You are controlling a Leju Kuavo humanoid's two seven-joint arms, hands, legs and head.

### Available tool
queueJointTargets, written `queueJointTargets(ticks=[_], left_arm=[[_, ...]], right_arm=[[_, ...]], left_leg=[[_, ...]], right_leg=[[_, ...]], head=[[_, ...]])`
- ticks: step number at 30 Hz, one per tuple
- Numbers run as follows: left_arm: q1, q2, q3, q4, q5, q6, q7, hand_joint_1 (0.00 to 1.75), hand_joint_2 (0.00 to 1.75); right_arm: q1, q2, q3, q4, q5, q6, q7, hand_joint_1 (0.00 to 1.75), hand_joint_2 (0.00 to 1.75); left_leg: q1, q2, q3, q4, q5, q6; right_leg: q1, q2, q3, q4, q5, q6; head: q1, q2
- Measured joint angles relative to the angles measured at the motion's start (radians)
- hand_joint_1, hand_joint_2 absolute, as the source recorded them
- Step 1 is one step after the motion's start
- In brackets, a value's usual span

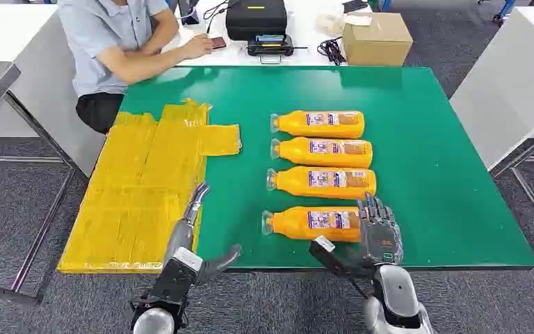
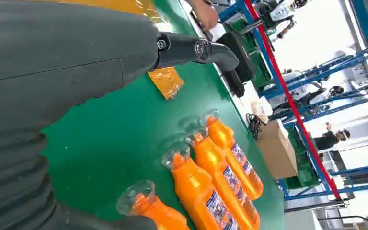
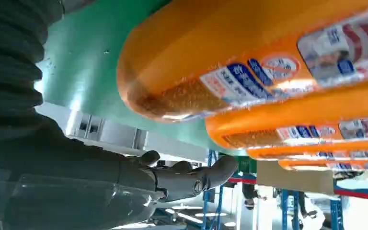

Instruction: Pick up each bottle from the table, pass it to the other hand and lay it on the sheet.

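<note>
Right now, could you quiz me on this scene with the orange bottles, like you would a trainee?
1. How many orange plastic bottles lie on the green table?
2. True or false: a bottle already lies on the crinkled yellow sheet.
3. Which hand is at the nearest bottle: A, the left hand, or B, the right hand?

Key: 1. four; 2. false; 3. B, its fingers lie over the bottle's base end.
</note>
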Motion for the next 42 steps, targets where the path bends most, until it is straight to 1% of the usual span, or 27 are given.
queueJointTargets(ticks=[16, 34, 36, 40, 41, 42], left_arm=[[-0.01, 0.0, -0.007, 0.008, 0.001, -0.006, -0.003, 0.0, 1.75], [-0.018, 0.0, -0.017, 0.016, 0.002, -0.014, -0.004, 0.0, 1.75], [-0.018, 0.0, -0.017, 0.016, 0.002, -0.021, -0.004, 0.0, 1.75], [-0.018, 0.0, -0.023, 0.016, -0.007, -0.03, -0.002, 0.0, 1.75], [-0.018, 0.001, -0.026, 0.016, -0.011, -0.033, 0.0, 0.0, 1.75], [-0.018, 0.001, -0.028, 0.016, -0.018, -0.036, 0.001, 0.0, 1.75]], right_arm=[[-0.06, -0.017, 0.016, 0.098, -0.004, 0.022, 0.002, 0.0, 1.75], [-0.09, -0.02, 0.04, 0.13, -0.012, 0.029, -0.006, 0.0, 1.75], [-0.092, -0.021, 0.041, 0.132, -0.013, 0.04, -0.005, 0.0, 1.75], [-0.107, -0.028, 0.053, 0.137, -0.019, 0.107, 0.017, 0.0, 1.75], [-0.11, -0.034, 0.059, 0.139, -0.02, 0.122, 0.026, 0.03, 1.75], [-0.113, -0.038, 0.065, 0.142, -0.021, 0.135, 0.032, 0.79, 1.75]], left_leg=[[0.0, 0.0, 0.0, 0.0, 0.0, 0.0], [0.0, 0.0, 0.0, 0.0, 0.0, 0.0], [0.0, 0.0, 0.0, 0.0, 0.0, 0.0], [0.0, 0.001, 0.001, 0.0, 0.0, 0.0], [0.0, 0.001, 0.002, 0.0, 0.0, 0.0], [0.0, 0.001, 0.002, 0.0, 0.0, 0.0]], right_leg=[[0.0, 0.0, 0.0, 0.0, 0.0, 0.0], [0.0, 0.0, 0.0, 0.0, 0.0, 0.0], [0.0, 0.0, 0.0, 0.0, 0.0, 0.0], [0.0, 0.0, 0.001, 0.0, 0.0, 0.0], [0.0, 0.0, 0.001, 0.0, 0.0, 0.0], [0.0, 0.0, 0.001, 0.0, 0.0, 0.0]], head=[[0.0, 0.0], [0.0, 0.0], [0.0, 0.0], [0.0, 0.0], [0.0, 0.0], [0.0, 0.0]])
